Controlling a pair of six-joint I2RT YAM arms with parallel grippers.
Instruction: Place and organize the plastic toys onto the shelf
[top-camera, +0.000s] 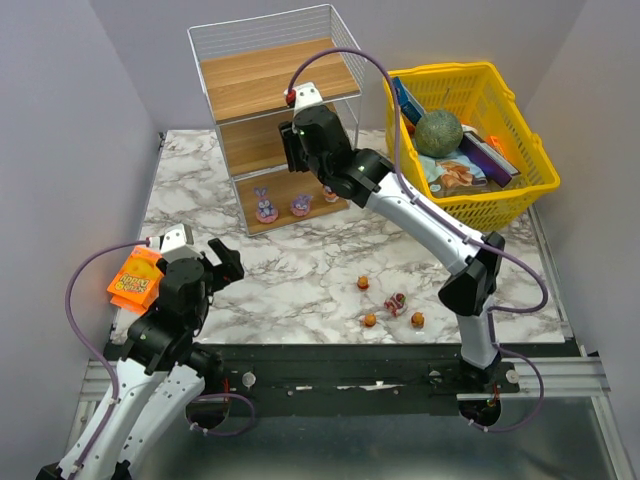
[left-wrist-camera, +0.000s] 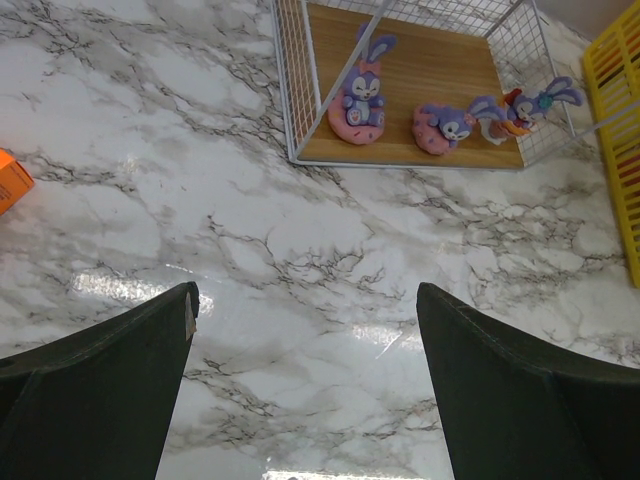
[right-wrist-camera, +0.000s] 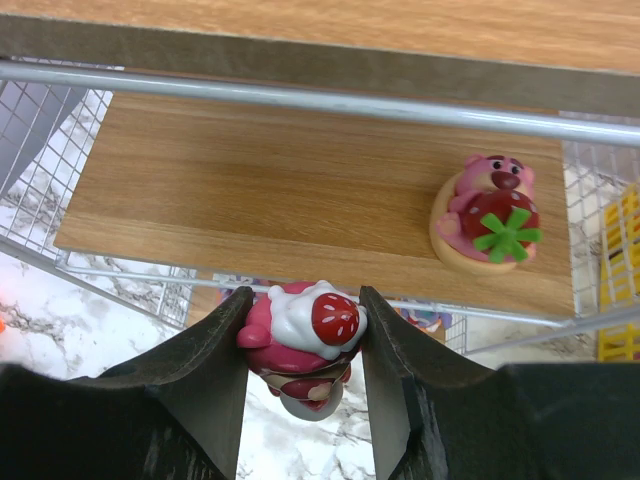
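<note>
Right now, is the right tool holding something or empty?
Holding: a pink toy sits pinched between the fingers of the right tool, just short of the shelf.

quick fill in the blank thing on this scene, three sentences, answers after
1. The right gripper is shut on a red-pink toy, while the left gripper is ___.
2. The purple bunny toys stand on the ___ board of the shelf.
3. The green ball lies in the yellow ___.

Missing words: open; bottom; basket
</note>
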